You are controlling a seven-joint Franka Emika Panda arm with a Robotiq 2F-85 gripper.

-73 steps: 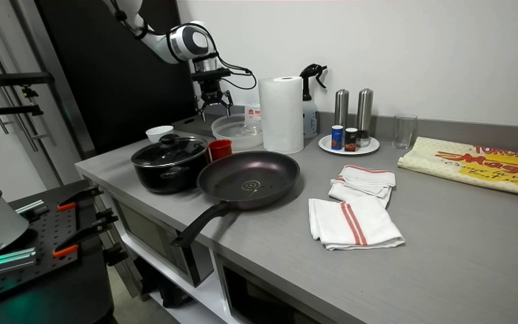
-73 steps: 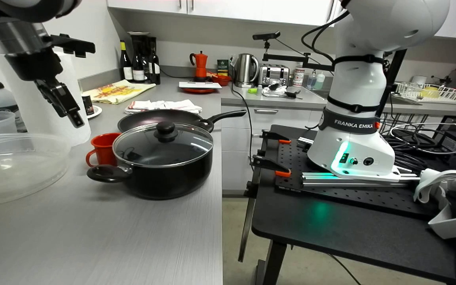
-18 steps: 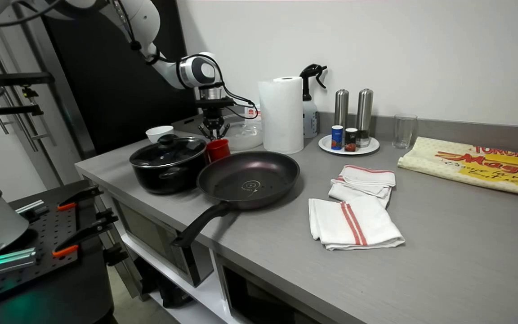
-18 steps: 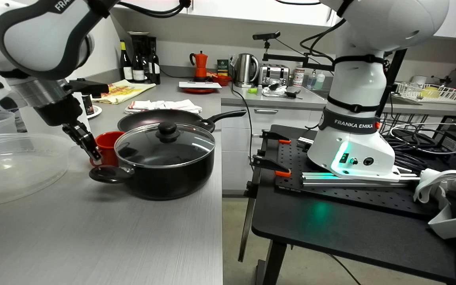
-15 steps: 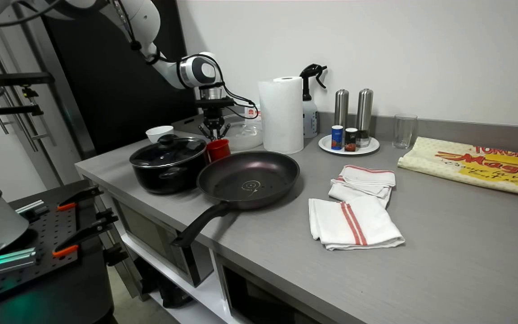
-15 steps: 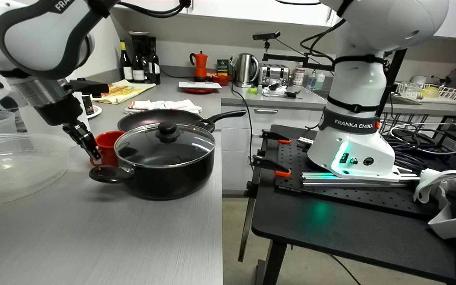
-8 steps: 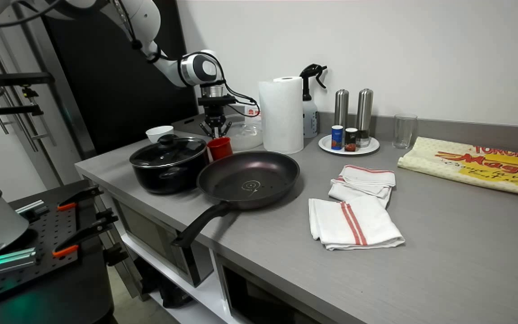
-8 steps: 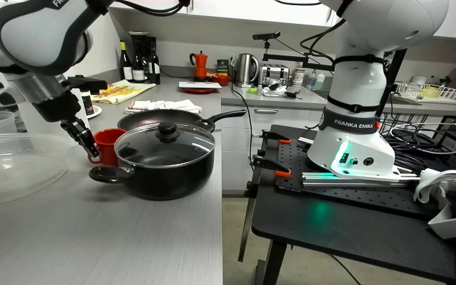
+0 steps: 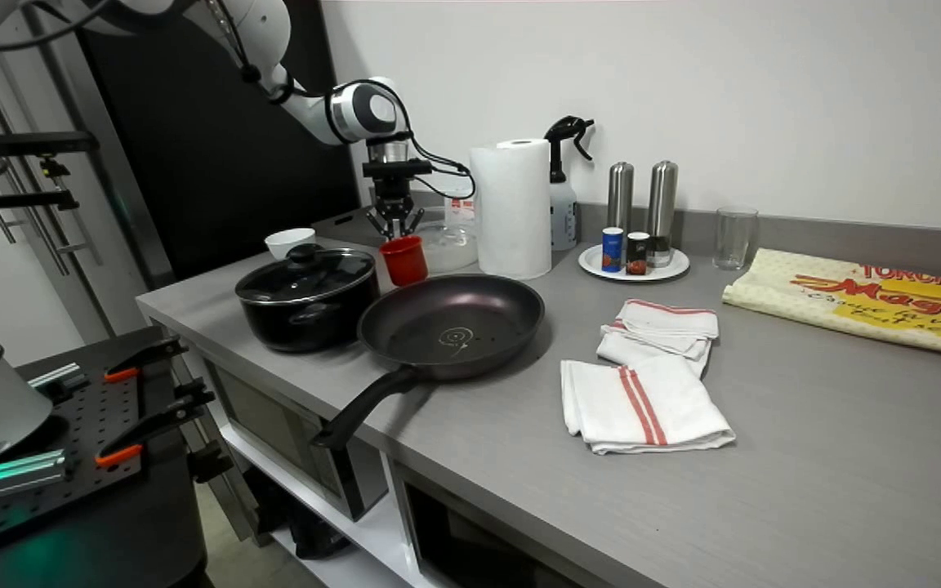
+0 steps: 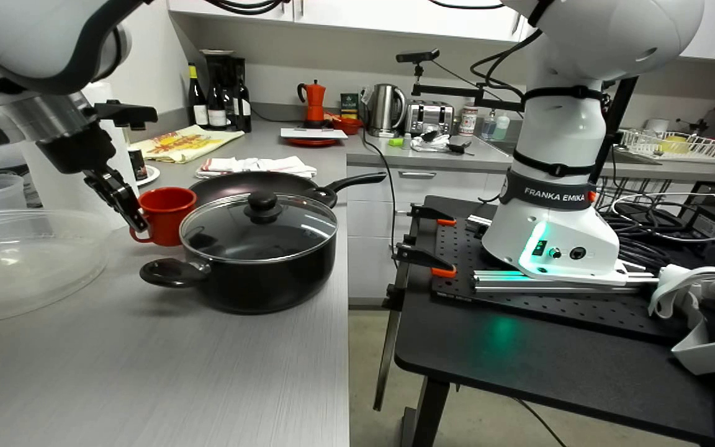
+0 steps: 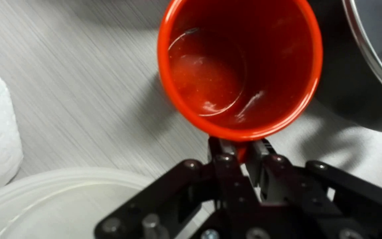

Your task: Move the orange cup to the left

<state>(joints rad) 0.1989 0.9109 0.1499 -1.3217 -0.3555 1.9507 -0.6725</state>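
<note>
The orange cup [image 9: 407,261] hangs from my gripper [image 9: 394,232], leaning a little, between the black pot and the paper-towel roll. In the wrist view the cup [image 11: 244,73] shows its inside from above, with nothing in it. There my gripper [image 11: 242,147] is shut on the cup's handle [image 11: 241,154], just below the rim. Seen in an exterior view, the cup [image 10: 167,211] is beside the pot's lid, and the fingertips [image 10: 138,218] meet its handle side. The cup's shadow falls on the counter away from it, so it looks lifted.
The lidded black pot [image 9: 307,302] and the frying pan [image 9: 454,327] stand close to the cup. A paper-towel roll [image 9: 513,212] and a wide clear bowl [image 10: 28,273] are behind it. A white bowl [image 9: 289,242] sits past the pot.
Several seconds ago my gripper was open above the cup. It has since come down and shut on the handle. Over the last second the cup has risen with it, shifting slightly away from the pot.
</note>
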